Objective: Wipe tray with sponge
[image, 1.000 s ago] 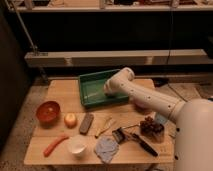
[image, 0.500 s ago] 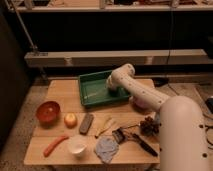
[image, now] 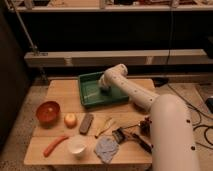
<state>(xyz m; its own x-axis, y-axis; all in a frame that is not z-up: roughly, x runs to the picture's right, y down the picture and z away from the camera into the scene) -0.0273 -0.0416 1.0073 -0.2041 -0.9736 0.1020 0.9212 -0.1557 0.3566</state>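
1. Tray [image: 92, 95]: green plastic, shallow and rectangular with a raised rim, lying at the far edge of the wooden table [image: 60, 92].
2. The gripper [image: 106, 89] reaches down inside the tray's right half; the white arm [image: 137, 95] covers it, so its grip cannot be told and any sponge is hidden.
3. Nearer lie a red bowl [image: 48, 111], an apple [image: 70, 119], a carrot [image: 54, 145], a white cup [image: 76, 146] and a grey cloth [image: 106, 148].

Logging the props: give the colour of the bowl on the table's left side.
The bowl is red, seen in the camera view; the gripper is over the tray.
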